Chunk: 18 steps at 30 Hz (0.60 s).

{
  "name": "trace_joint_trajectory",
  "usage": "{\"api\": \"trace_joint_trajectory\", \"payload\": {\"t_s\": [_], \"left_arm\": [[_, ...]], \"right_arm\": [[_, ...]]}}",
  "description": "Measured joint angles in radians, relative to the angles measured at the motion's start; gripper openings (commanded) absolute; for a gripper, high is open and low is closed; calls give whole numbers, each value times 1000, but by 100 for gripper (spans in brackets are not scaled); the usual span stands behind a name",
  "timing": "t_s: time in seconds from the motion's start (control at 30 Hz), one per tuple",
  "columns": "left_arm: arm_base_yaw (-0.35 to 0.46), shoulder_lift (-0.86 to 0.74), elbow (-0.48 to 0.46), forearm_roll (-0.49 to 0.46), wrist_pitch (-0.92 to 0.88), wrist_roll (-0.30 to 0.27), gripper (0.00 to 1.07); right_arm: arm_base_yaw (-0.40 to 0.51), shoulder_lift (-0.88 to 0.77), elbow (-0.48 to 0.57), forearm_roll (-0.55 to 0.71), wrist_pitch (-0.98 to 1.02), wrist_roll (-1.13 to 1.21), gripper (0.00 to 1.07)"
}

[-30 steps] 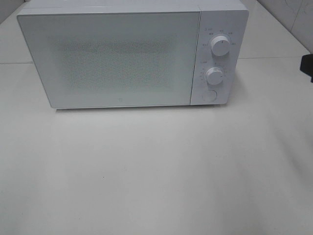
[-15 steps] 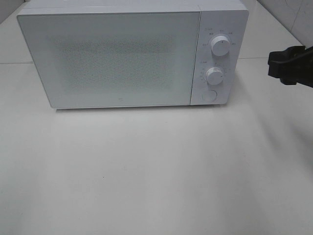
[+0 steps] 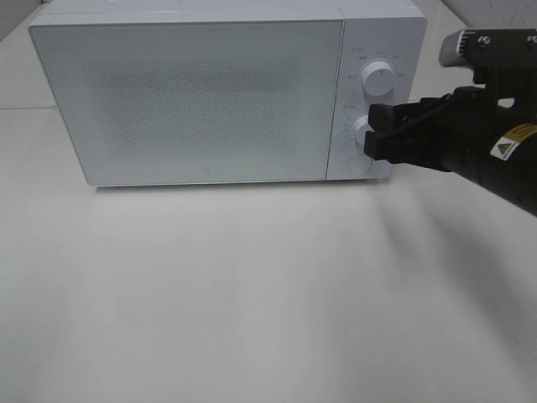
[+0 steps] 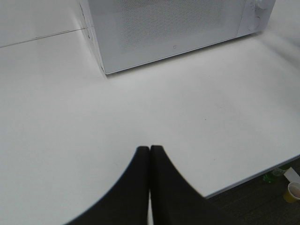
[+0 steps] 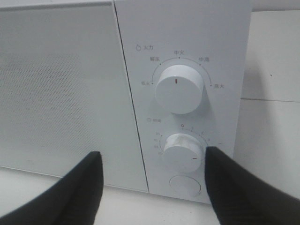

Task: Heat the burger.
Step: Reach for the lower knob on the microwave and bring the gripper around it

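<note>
- High view: a white microwave (image 3: 193, 101) stands at the back of a pale table (image 3: 252, 294) with its door closed. The speckled door panel does not let the inside be seen, and the burger cannot be seen here.
- High view: only this view shows the right arm (image 3: 478, 143). It reaches in level from the right edge, black, with a yellow warning label on its side. The right pincer (image 3: 375, 134) is at the control panel, in front of the lower knob (image 3: 364, 128), below the upper knob (image 3: 379, 81) and above the round button (image 3: 357, 164). The left arm does not show in this view.
- Left wrist view: the left pincer (image 4: 149, 150) is closed, its two black fingers (image 4: 136, 183) pressed flat together with nothing between them. It hovers over bare table (image 4: 93, 93), well apart from the microwave (image 4: 173, 23). Only this view shows the table's near edge and a paper cup (image 4: 294, 191) on the dark floor beyond it.
- Right wrist view: the right pincer (image 5: 153, 152) is open wide and holds nothing. The lower knob (image 5: 183, 151) sits between its fingers (image 5: 89, 187), close to one of them; whether they touch I cannot tell. Only here can the printed dial marks and the red line on the upper knob (image 5: 179, 89) be seen clearly. The button (image 5: 185, 185) lies just under the lower knob. No burger shows in either wrist view.
</note>
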Motion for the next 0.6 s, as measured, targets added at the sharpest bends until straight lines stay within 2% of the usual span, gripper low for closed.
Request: {"api": "trace_joint_trajectory", "payload": {"t_s": [0.03, 0.13, 0.17, 0.33, 0.6], "left_arm": [[0, 0, 0, 0, 0, 0, 0], [0, 0, 0, 0, 0, 0, 0], [0, 0, 0, 0, 0, 0, 0], [0, 0, 0, 0, 0, 0, 0], [0, 0, 0, 0, 0, 0, 0]], "right_arm": [[38, 46, -1, 74, -45, -62, 60], [51, 64, -5, 108, -59, -94, 60], [86, 131, -28, 173, -96, -165, 60], [99, 245, -59, 198, -192, -197, 60], [99, 328, -63, 198, -317, -197, 60]]}}
